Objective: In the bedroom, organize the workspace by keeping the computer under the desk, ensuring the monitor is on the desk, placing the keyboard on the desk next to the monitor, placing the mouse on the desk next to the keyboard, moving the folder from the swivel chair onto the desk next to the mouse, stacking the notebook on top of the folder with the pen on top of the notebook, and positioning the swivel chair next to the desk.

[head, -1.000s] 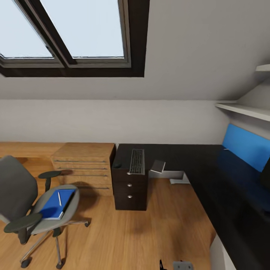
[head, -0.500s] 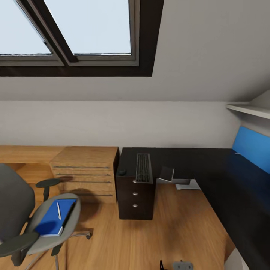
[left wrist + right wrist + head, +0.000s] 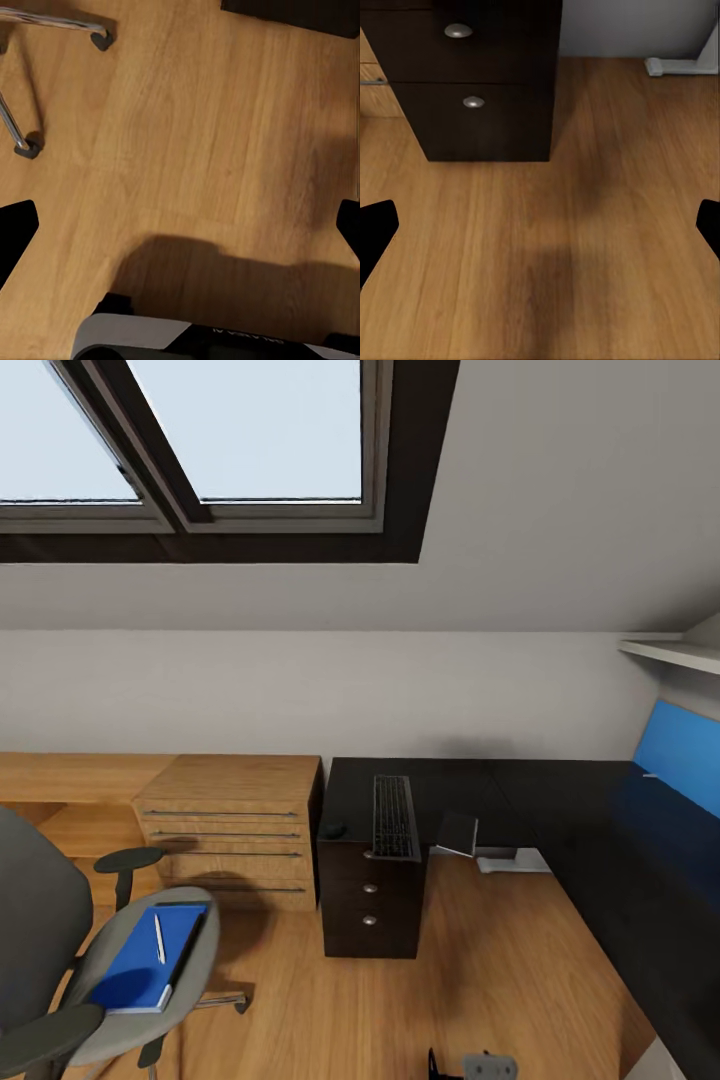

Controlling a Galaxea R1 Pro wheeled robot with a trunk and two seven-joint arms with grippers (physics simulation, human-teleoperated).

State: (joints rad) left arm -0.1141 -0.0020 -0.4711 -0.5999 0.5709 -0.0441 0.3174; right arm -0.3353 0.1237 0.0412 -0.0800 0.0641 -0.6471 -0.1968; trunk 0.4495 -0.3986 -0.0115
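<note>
Ahead — wooden cabinet (image 3: pixel 235 815) touching desk (image 3: pixel 520 800) drawers, both hands' fingers (image 3: pixel 15 232) (image 3: pixel 375 229) wide apart.

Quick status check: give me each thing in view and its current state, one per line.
folder: flat on the swivel chair seat
pen: lying on the folder
keyboard: flat on the desk, over the drawer unit
mouse: on the desk beside the keyboard
drawer unit: drawers closed
left gripper: open
right gripper: open
</note>
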